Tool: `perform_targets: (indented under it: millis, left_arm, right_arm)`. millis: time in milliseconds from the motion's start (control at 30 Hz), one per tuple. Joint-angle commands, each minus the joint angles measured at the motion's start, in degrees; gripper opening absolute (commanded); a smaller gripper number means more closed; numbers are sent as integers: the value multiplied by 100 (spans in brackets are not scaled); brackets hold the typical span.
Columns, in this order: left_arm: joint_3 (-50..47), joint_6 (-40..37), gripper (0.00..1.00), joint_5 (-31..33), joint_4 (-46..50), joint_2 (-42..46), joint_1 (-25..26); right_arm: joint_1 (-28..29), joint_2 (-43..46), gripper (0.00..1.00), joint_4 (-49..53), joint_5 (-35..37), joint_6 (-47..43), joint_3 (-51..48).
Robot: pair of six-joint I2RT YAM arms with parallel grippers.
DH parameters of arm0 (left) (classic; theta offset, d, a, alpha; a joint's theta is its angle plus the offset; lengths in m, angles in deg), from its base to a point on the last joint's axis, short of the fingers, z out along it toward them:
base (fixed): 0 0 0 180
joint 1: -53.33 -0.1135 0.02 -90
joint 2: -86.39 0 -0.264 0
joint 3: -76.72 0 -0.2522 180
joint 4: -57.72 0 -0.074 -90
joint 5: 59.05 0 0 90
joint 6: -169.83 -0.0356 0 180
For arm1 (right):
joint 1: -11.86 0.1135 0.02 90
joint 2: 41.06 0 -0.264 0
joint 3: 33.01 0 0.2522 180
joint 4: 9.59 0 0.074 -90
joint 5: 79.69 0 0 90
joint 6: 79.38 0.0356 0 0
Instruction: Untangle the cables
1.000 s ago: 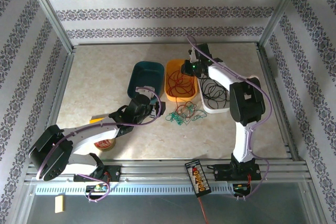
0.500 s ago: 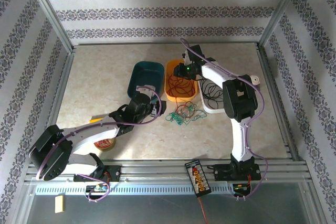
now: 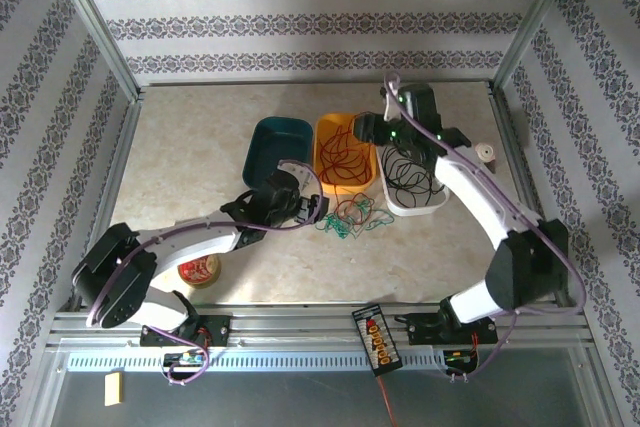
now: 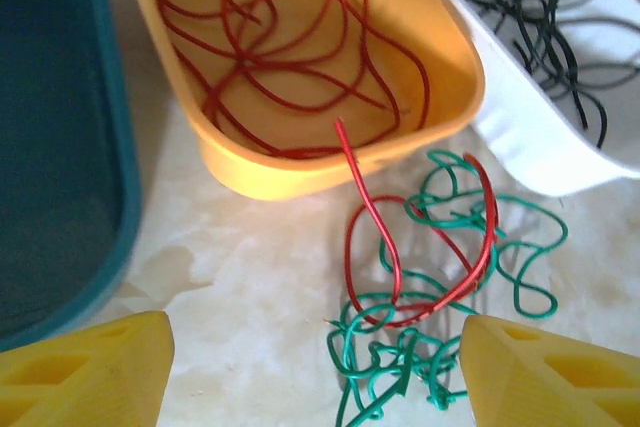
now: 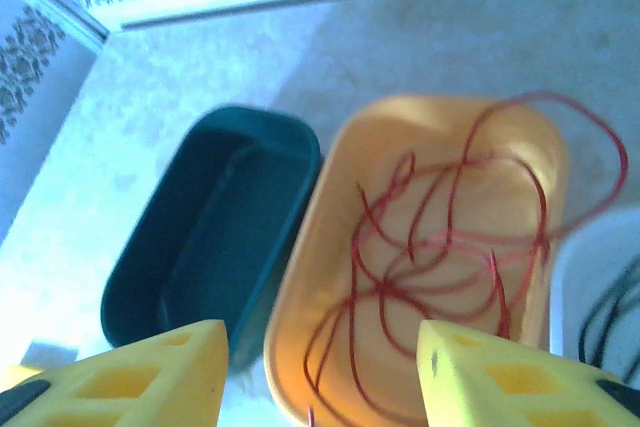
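Top view, left gripper spread wide and empty, tangled thin green cables just beyond its tips, left wrist view, thin red cable looped through them, ahead between the fingers, right wrist view, right gripper parted, holding nothing, red cables beyond its fingertips inside orange plastic tub.

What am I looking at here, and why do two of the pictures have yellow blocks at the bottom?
Two robot arms on a table. One picture looks down from above; the others come from cameras on each wrist, the yellow blocks being its fingers. The left gripper and right gripper are open, holding nothing. Beside a teal bin, an orange bin holds red cables, a white bin black cables. Green cables lie tangled with a red one on the table.
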Motion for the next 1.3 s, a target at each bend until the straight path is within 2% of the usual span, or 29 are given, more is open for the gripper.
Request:
perform_targets:
  millis: [0,233,567,667,767,833,967,1167,1267]
  left_arm:
    - [301,-444,72,-624,428,-330,-66]
    - [497,-805,68,-1170,624,-824,-47]
    - [746,-976,61,-1382,556,-1358,-40]
    - [818,-993,58,-1419,600,-1500,-40]
    - [827,-1003,51,-1415,580,-1582,-40]
    - [832,-997,41,-1367,603,-1629,-40]
    - [790,-985,17,-1178,676,-1680,-40]
    - [722,-863,0,-788,1061,-1691,-40]
    - [617,-792,0,-712,1161,-1682,-40]
  right_arm:
    - [210,258,52,401,-111,-3,-829]
    - [819,554,51,175,-211,561,-2088]
    - [874,-416,43,-573,-187,976,-2067]
    - [942,-797,36,-650,-235,998,-1824]
    - [1010,-934,15,-703,-127,1090,-1741]
    - [1050,-788,5,-685,5,1051,-1777]
    - [1042,-90,2,-346,296,865,-1862]
    - [978,1518,2,220,673,674,-1883]
    - [895,2255,2,336,853,678,-1860]
